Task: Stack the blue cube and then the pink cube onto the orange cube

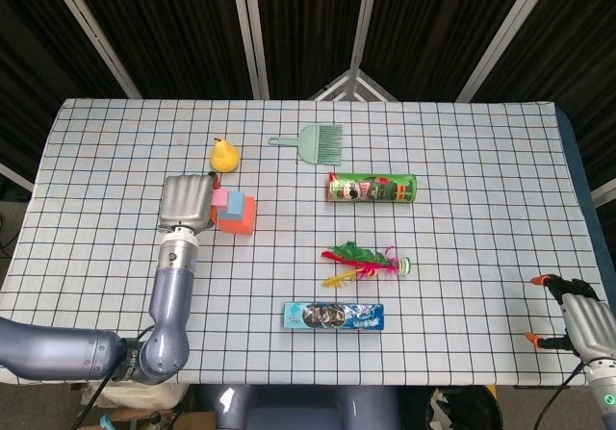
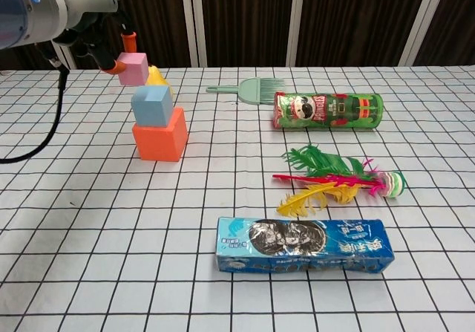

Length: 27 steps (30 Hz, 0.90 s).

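The orange cube [image 2: 160,135] stands on the checked cloth with the blue cube [image 2: 152,104] on top of it. My left hand [image 2: 104,41] holds the pink cube [image 2: 134,69] between its orange-tipped fingers, just above and slightly left of the blue cube's top; whether they touch I cannot tell. In the head view most of the pink cube [image 1: 219,198] shows past my left hand, beside the blue cube [image 1: 232,209] and orange cube [image 1: 241,224]. My right hand [image 1: 576,315] rests far off at the table's near right corner, fingers apart and holding nothing.
A yellow pear [image 1: 224,155] lies just behind the stack. A green brush [image 1: 320,142], a green chip can [image 1: 372,188], a feather toy [image 1: 364,261] and a blue biscuit pack [image 1: 333,316] lie to the right of the cubes.
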Each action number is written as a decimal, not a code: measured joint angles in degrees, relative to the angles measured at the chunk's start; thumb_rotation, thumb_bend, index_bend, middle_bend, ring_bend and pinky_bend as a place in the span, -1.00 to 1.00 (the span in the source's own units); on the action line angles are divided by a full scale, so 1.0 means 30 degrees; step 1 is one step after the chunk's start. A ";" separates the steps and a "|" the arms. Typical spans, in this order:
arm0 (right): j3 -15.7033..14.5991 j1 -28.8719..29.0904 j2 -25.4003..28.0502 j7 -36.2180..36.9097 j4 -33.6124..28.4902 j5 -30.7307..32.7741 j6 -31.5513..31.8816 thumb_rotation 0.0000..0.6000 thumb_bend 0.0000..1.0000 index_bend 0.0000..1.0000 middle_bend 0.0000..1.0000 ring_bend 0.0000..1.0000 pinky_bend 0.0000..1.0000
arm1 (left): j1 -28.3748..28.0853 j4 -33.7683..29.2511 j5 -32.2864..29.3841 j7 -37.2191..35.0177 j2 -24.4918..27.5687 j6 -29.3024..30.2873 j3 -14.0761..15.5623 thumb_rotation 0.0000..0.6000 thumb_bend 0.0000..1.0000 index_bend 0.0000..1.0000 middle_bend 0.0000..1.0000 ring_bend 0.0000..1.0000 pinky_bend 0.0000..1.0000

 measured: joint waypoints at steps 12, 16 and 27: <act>0.0011 0.0040 -0.0033 0.0052 0.0072 0.0099 -0.0115 1.00 -0.66 -0.50 -0.60 -0.61 -0.81 | -0.0265 0.1521 0.0112 -0.0331 -0.0603 -0.0591 0.0429 1.00 -0.07 -0.14 0.74 0.50 0.73; 0.0005 0.0050 -0.0043 0.0043 0.0068 0.0067 -0.0118 1.00 -0.66 -0.50 -0.60 -0.61 -0.80 | -0.0348 0.1724 0.0129 -0.0275 -0.0732 -0.0570 0.0516 1.00 -0.07 -0.14 0.74 0.50 0.73; 0.0002 0.0062 -0.0047 0.0087 0.0119 0.0094 -0.0167 1.00 -0.66 -0.50 -0.60 -0.61 -0.81 | -0.0440 0.2339 0.0146 -0.0457 -0.1042 -0.1053 0.0622 1.00 -0.07 -0.15 0.74 0.50 0.73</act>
